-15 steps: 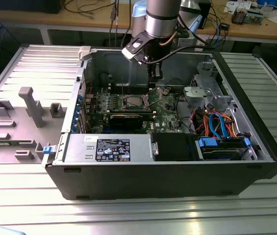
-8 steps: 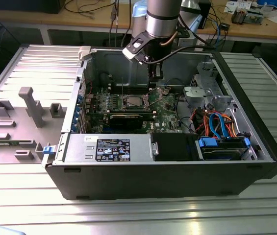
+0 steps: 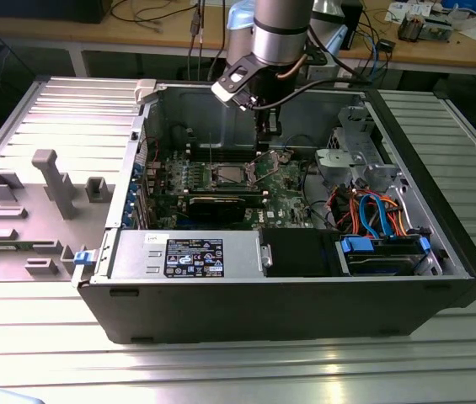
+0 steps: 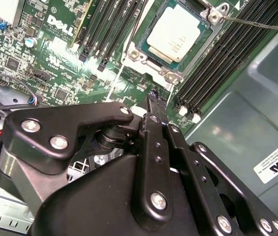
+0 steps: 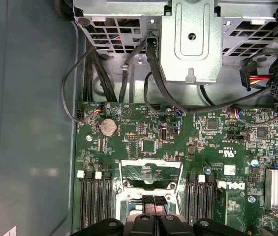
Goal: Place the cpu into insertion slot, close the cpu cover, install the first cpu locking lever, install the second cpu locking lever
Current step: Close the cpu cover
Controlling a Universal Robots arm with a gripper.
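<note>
The cpu (image 4: 178, 32) lies in the insertion slot (image 4: 154, 58), between memory slots (image 4: 110, 29) on either side.

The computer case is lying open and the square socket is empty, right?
Not quite. The case is lying open, but the socket is not empty: the second wrist view shows the silver chip sitting in it.

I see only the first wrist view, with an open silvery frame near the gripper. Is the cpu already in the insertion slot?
Observer: Yes; in the second wrist view the cpu lies flat in the insertion slot.
Operator: Is something covering it?
Observer: No, its grey top is bare; the cpu cover you see is open.
Operator: Where are we now?
Observer: In the exterior view the gripper hangs just to the exterior view's right of the cpu.
</note>
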